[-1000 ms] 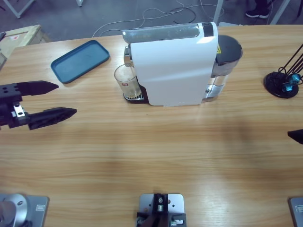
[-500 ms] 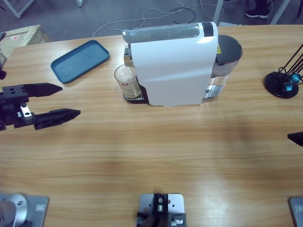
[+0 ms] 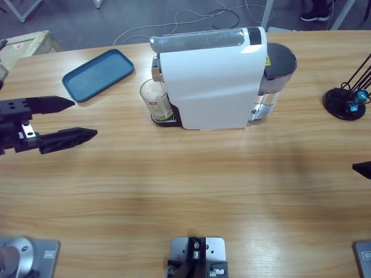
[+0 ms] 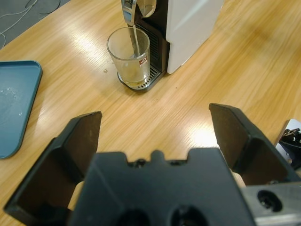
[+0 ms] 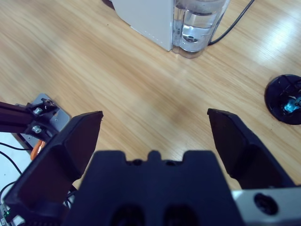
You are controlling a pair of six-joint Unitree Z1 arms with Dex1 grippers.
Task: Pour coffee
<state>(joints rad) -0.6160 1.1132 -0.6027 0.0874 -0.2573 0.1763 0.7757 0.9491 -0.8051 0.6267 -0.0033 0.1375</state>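
A white coffee machine (image 3: 214,81) stands at the back middle of the table. A clear glass (image 3: 155,99) sits on its drip tray under the spout. In the left wrist view a thin stream of coffee runs from the spout into the glass (image 4: 129,55), which holds a little liquid at the bottom. My left gripper (image 3: 78,119) hovers open at the table's left side, well short of the glass. My right gripper (image 5: 155,129) is open over bare wood, with only one jaw tip (image 3: 363,168) showing at the high view's right edge.
A blue tray (image 3: 98,74) lies at the back left, also seen in the left wrist view (image 4: 14,103). A black stand with blue capsules (image 3: 348,99) is at the far right. The machine's water tank (image 5: 200,26) and a cable are at its right end.
The left gripper has drifted slightly right and up toward the glass, then held nearly still. The right gripper has not moved.
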